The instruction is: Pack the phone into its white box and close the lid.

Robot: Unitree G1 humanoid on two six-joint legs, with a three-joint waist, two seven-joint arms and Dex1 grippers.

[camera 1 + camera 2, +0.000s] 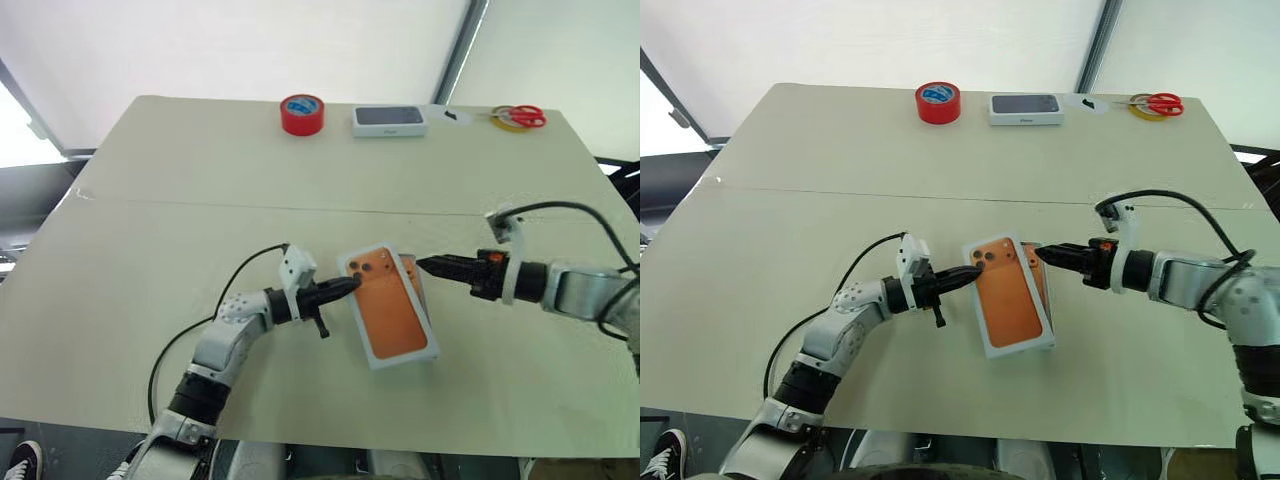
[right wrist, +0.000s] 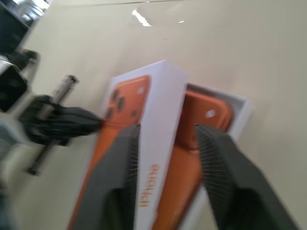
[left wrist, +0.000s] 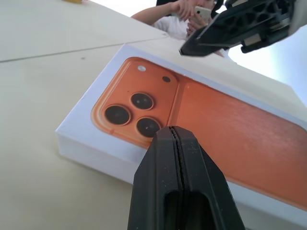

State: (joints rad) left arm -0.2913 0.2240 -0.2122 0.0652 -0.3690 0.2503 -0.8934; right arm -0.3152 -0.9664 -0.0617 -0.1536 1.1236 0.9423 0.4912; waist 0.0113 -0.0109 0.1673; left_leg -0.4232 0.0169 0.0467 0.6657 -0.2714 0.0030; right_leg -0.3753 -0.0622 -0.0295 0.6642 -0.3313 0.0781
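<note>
Your lid (image 1: 390, 305), the white cover with the orange phone picture on its outer face, sits near the middle of the tabletop (image 1: 150, 260). It is set askew over the white box (image 2: 240, 108). In the right wrist view one side of the lid is raised, and the phone (image 2: 204, 115) shows orange inside the box beside it, so the lid is not yet seated square on the base.

Your left gripper (image 1: 350, 287) points level toward the lid from the left. Its two black fingers are pressed together, with nothing between them. The tips rest at the lid's edge by the printed camera lenses; the left wrist view shows the closed tips right against the white side wall there.

Your right gripper (image 1: 425, 266) comes in from the right, pointing at the far corner of the lid. In the right wrist view its fingers (image 2: 120, 163) stand a little apart, one over the lid and one over the phone, but you cannot tell from the pictures whether they pinch the lid's raised side or only hover over it.

Along the far edge of the tabletop lie a red tape roll (image 1: 302, 114), a closed white box with a dark top (image 1: 389, 120), and red-handled scissors (image 1: 520, 117), all well apart from the lid. A person's hand (image 3: 184, 8) shows in the left wrist view beyond the tabletop.
</note>
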